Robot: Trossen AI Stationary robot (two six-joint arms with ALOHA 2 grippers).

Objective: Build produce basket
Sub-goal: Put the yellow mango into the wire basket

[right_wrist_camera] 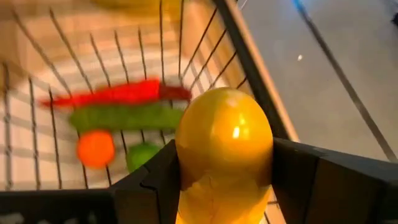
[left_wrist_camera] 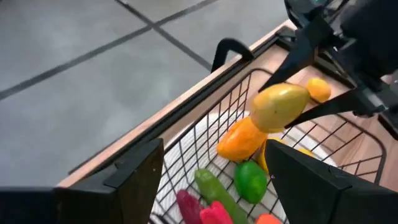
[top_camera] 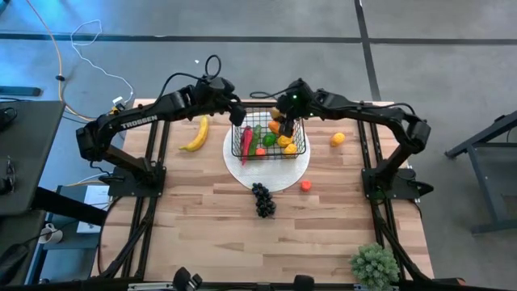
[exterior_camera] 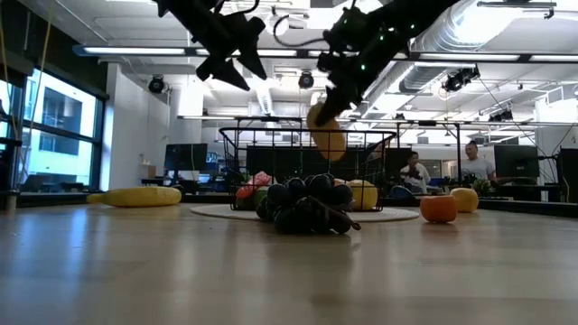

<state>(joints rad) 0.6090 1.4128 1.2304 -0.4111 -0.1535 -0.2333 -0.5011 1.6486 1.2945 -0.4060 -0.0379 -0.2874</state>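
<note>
While right gripper [right_wrist_camera: 225, 180] clamps mango [right_wrist_camera: 224, 146], basket [top_camera: 297, 150] rim lies below.

White lettering reading "TROSSEN" is showing along the forearm link of the left arm [top_camera: 141, 121] in the high view, over the worktop's far left corner. No other text, number or sign is reading legibly in any view.

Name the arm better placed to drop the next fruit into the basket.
Right. Its claw is shut on the yellow fruit, held above the wire basket. The left claw is open and empty at the basket's other side.
</note>
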